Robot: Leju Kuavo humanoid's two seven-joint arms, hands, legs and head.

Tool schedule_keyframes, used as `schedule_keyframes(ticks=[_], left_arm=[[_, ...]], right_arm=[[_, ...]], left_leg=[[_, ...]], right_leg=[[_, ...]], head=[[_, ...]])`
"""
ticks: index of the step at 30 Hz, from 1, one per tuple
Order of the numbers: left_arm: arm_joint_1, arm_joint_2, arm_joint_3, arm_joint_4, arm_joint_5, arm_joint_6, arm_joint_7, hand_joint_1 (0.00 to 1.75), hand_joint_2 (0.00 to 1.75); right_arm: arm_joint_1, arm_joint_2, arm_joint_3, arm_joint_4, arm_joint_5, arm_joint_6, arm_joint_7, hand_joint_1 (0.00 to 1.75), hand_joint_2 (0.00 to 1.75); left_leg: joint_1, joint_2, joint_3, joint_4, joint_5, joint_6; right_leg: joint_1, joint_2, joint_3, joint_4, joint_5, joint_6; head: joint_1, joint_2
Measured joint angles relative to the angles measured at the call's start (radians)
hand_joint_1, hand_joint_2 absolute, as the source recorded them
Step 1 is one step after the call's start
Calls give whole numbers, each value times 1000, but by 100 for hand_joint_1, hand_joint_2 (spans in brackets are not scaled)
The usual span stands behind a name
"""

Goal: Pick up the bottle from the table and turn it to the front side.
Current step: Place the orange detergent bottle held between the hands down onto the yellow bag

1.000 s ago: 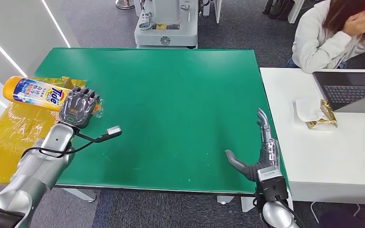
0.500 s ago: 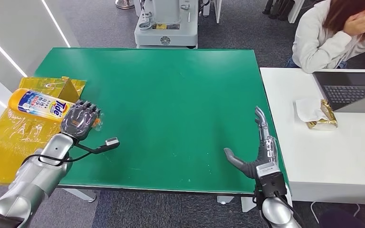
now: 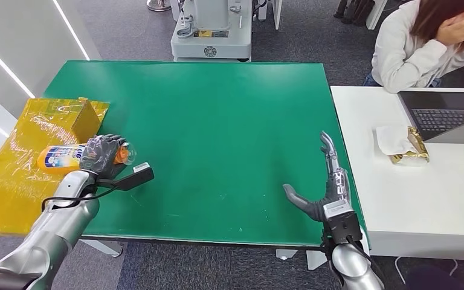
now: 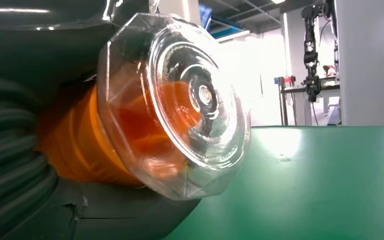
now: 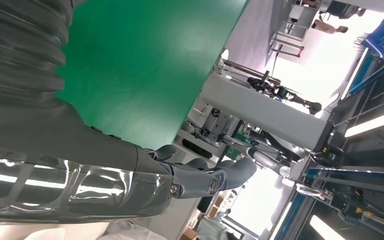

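- Fingers (image 3: pixel 110 145) of left hand (image 3: pixel 101 156) wrapped around the neck end of the bottle (image 3: pixel 60 156), full grip, nothing loose.
- bottle lying roughly horizontal, orange body and blue-white label pointing toward the robot's left, clear cap (image 3: pixel 125 153) toward desk centre.
- bottle sits at the left edge of the green desk (image 3: pixel 217 121), body overhanging the yellow sheet (image 3: pixel 12 175). Can't tell if it's resting on the surface or just off it.
- left wrist view: clear faceted cap (image 4: pixel 190 105) close up, orange collar (image 4: pixel 75 145) behind it, dark hand parts above and below; green desk surface (image 4: pixel 320 185) right beside the cap.
- Label side only partly readable from the head view, front vs back can't be confirmed.
- Small black-and-white connector (image 3: pixel 139 173) on a cable sticks out from the left wrist above the desk.
- right hand (image 3: pixel 326 193) at the desk's near right edge, fingers (image 3: pixel 329 151) straight and spread, thumb out to the side, holding nothing.
- right wrist view: fingers (image 5: pixel 215 177) extended past the desk edge, nothing between them.
- Yellow box (image 3: pixel 66 115) stands on the yellow sheet, past the bottle.
- White side desk (image 3: pixel 399 205) to the right carries a laptop (image 3: pixel 447 115), a white cloth (image 3: pixel 393 140) and a gold-wrapped item (image 3: pixel 412 148).
- Person in a white top (image 3: pixel 417 48) seated behind the white desk.
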Motion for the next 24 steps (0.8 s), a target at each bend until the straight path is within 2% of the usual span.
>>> schedule_keyframes(ticks=[10, 14, 24], left_arm=[[-9, -17, 25, 9, -19, -14, 15, 175, 175], [-10, -18, 23, 13, -78, -5, 49, 175, 175], [-8, -17, -38, 32, -219, 6, 138, 175, 175]], right_arm=[[-19, 0, 2, 16, -4, 12, 2, 0, 175], [-25, 1, 4, 23, -4, 13, 2, 0, 175], [-30, 9, 12, 37, -6, 7, 14, 0, 175]], left_leg=[[0, 0, 0, 0, 0, 0], [0, 0, 0, 0, 0, 0], [0, 0, 0, 0, 0, 0]], right_leg=[[0, 0, 0, 0, 0, 0], [0, 0, 0, 0, 0, 0], [0, 0, 0, 0, 0, 0]], head=[[0, 0], [0, 0], [0, 0]])
